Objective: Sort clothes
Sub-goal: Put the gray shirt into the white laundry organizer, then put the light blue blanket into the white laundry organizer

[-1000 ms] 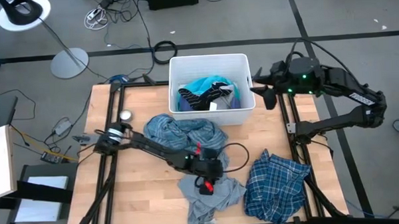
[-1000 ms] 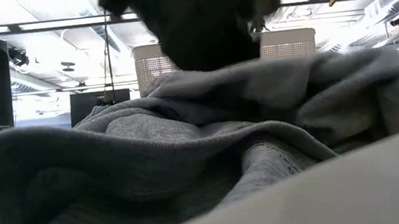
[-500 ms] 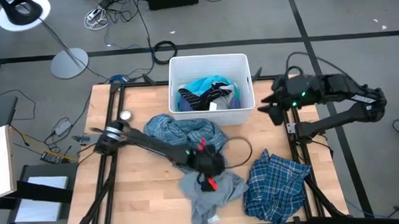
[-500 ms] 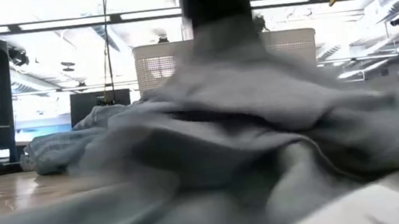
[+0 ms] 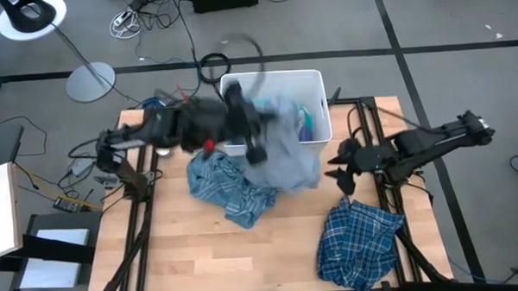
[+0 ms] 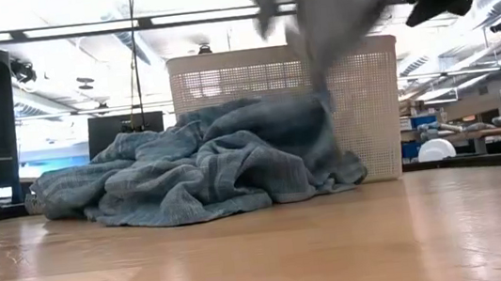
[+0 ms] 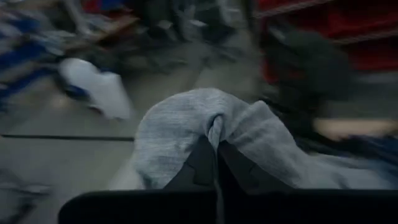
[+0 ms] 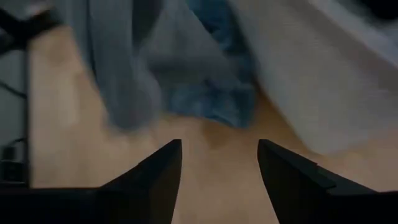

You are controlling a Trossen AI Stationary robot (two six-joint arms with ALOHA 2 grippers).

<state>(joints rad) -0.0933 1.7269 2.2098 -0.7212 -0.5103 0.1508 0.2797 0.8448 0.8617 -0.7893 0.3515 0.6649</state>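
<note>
1. The left gripper (image 7: 214,149) is clenched on the grey garment (image 5: 281,149), pinching a fold of it between its fingers (image 7: 198,163), and holds it raised at the front edge of the white bin (image 5: 317,79).
2. The grey garment hangs down over the bin's front wall, its lower edge above the table (image 5: 185,243).
3. Just beside it, a blue plaid shirt (image 5: 230,190) lies crumpled on the table in front of the bin.
4. The right gripper (image 5: 339,170) stands released, fingers (image 8: 152,177) spread apart, near the bin's right front corner.
5. A second plaid shirt (image 5: 357,241) lies at the table's right front.
</note>
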